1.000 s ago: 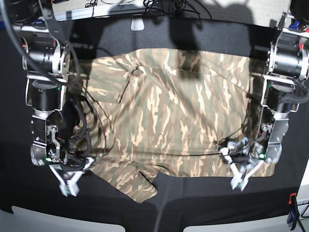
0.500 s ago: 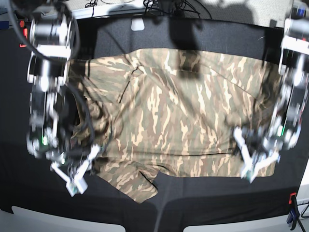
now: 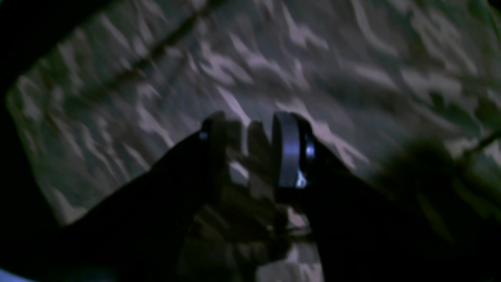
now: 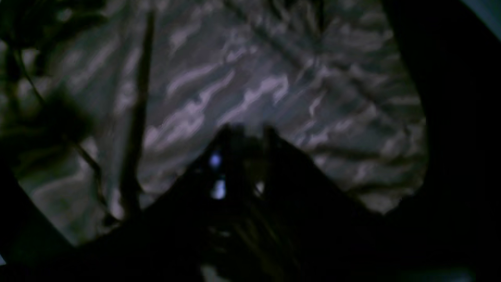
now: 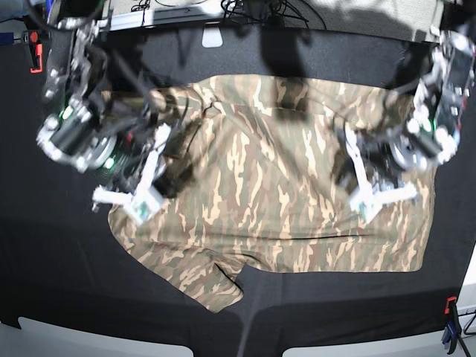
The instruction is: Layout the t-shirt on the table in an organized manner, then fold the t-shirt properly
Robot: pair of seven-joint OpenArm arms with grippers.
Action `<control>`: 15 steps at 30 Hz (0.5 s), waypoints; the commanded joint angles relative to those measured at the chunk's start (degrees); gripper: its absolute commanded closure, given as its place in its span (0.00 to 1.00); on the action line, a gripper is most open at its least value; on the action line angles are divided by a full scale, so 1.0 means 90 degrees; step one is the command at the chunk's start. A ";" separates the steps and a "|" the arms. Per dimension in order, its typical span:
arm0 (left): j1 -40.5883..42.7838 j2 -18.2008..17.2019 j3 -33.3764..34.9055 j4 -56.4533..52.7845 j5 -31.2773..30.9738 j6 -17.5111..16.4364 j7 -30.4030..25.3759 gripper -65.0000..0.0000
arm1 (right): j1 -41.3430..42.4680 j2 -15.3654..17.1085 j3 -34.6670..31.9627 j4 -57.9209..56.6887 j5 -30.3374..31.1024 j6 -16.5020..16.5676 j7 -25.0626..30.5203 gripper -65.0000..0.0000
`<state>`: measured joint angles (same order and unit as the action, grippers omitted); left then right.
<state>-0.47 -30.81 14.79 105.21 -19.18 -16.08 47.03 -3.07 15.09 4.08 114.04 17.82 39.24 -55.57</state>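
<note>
Nearest the base camera we see the black-clothed table (image 5: 312, 320), with a red and blue clamp (image 5: 450, 323) on its near right edge. A camouflage sleeve of the t-shirt (image 5: 268, 186) reaches toward us, and the garment spreads flat across the middle of the table, its far hem close to a pale tag (image 5: 212, 36) at the back.

Above the shirt's right half, the left gripper (image 5: 375, 195) hangs with its dark fingers (image 5: 355, 172) parted. Over the shirt's left edge, the right gripper (image 5: 130, 201) is blurred, and from this view we cannot tell how its fingers stand. A second red clamp (image 5: 34, 53) sits at the far left.

The wrist cameras show what the base view cannot. In the left wrist view, the left gripper (image 3: 248, 150) has a clear gap between its fingers (image 3: 287, 149), with only camouflage cloth (image 3: 352, 58) showing through, nothing pinched. In the right wrist view, the right gripper (image 4: 245, 135) is dark and soft; we make out a narrow gap between its tips, slightly apart, with the shirt (image 4: 254, 78) beneath and black table (image 4: 450, 117) at the right.
</note>
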 commanded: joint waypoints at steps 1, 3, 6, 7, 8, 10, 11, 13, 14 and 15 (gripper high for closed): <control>-0.0029 -0.0075 -0.0053 0.0119 0.0029 0.0044 -0.0131 0.72 | 0.0107 0.0114 0.0012 0.0078 -0.0034 -0.0019 0.0163 0.73; 0.0092 -0.0073 -0.0053 0.0119 0.0024 0.0044 -0.0134 0.72 | 0.0107 0.0260 0.0007 -0.0002 -0.0148 -0.0019 0.0097 0.65; 0.0221 -0.0073 -0.0053 0.0119 0.0022 0.0044 -0.0134 0.72 | 0.0107 0.0520 0.0002 -0.0209 -0.0109 -0.0024 -0.0340 0.65; 0.0245 -0.0073 -0.0053 0.0119 0.0022 0.0044 -0.0131 0.72 | 0.0107 0.0602 0.0002 -0.0289 -0.0015 -0.0024 -0.0595 0.65; 0.0255 -0.0073 -0.0053 0.0119 0.0022 0.0044 -0.0134 0.72 | 0.0107 0.0682 0.0005 -0.0369 0.0126 -0.0024 -0.0840 0.65; 0.0265 -0.0073 -0.0053 0.0119 0.0022 0.0044 -0.0134 0.72 | 0.0063 0.0833 0.0005 -0.0474 0.0260 -0.0024 -0.0937 0.65; 0.0262 -0.0073 -0.0053 0.0119 0.0022 0.0044 -0.0136 0.72 | 0.0019 0.0896 0.0005 -0.0476 0.0257 -0.0024 -0.0940 0.65; 0.0265 -0.0073 -0.0053 0.0119 0.0022 0.0046 -0.0136 0.72 | -0.0070 0.1013 0.0019 -0.0476 0.0223 -0.0027 -0.0940 0.65; 0.0265 -0.0073 -0.0053 0.0119 0.0022 0.0046 -0.0134 0.72 | -0.0131 0.1076 0.0041 -0.0476 0.0206 -0.0027 -0.0940 0.65; 0.0265 -0.0073 -0.0053 0.0119 0.0022 0.0046 -0.0134 0.72 | -0.0211 0.1141 0.0085 -0.0476 0.0209 -0.0024 -0.0940 0.65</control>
<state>2.68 -30.83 14.72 105.23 -19.05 -15.84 46.78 -5.65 24.56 4.29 108.86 19.46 39.05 -64.84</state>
